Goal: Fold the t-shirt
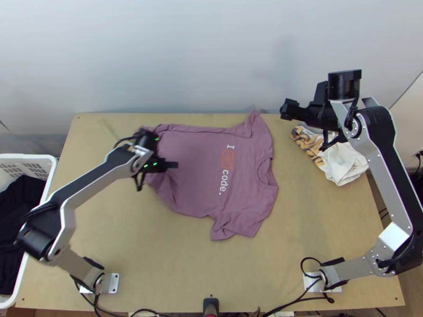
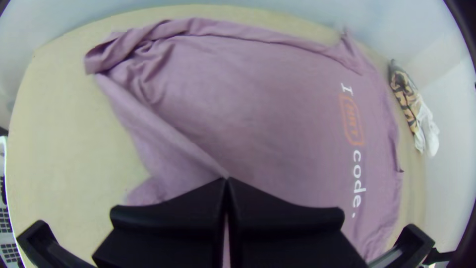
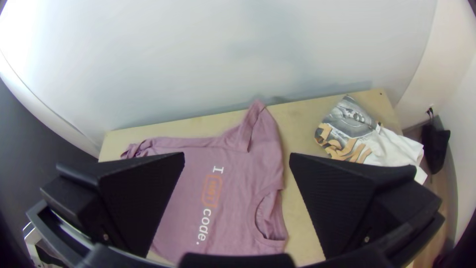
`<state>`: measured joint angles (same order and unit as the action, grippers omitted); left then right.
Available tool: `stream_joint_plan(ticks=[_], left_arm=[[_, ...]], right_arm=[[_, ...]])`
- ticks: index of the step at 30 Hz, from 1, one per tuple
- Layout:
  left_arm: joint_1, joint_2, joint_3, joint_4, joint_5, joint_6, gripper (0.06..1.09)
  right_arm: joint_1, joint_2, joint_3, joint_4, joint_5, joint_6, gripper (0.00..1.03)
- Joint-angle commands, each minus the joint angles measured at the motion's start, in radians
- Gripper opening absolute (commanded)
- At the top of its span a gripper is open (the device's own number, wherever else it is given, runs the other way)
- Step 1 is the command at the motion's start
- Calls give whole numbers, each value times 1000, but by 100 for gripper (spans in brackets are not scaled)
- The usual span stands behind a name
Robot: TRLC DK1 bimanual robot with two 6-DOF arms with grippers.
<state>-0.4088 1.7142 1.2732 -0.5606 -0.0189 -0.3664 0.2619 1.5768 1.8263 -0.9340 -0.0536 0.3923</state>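
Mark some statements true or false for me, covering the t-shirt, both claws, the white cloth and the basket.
1. The t-shirt lies with its lettering facing up. True.
2. The left claw is shut on the collar. False: the left claw is shut on cloth toward the end opposite the collar.
3. The right claw is open. True.
4. The white cloth covers the t-shirt. False: the white cloth lies apart from it.
5. The basket holds dark cloth. True.
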Motion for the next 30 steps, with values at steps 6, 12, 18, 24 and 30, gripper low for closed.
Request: stream_joint_plan(ticks=[6,12,18,24,30], left_arm=[[-231,314,305,-51,-1,-29,54],[-229,243,316,-119,-3,-22,98],[-88,59,247,-162,-3,9,101],[77,-39,103,-160,-3,63,101],[125,-47,-23,-122,-4,75,101]], right_arm=[[-13,-6,-16,-5,0,-3,98],[-4,-12,-61,-5,0,-1,98],[17,-14,-85,-5,0,0,98],[27,-18,-90,-5,0,0,98],[27,-32,-93,-5,0,0,98]])
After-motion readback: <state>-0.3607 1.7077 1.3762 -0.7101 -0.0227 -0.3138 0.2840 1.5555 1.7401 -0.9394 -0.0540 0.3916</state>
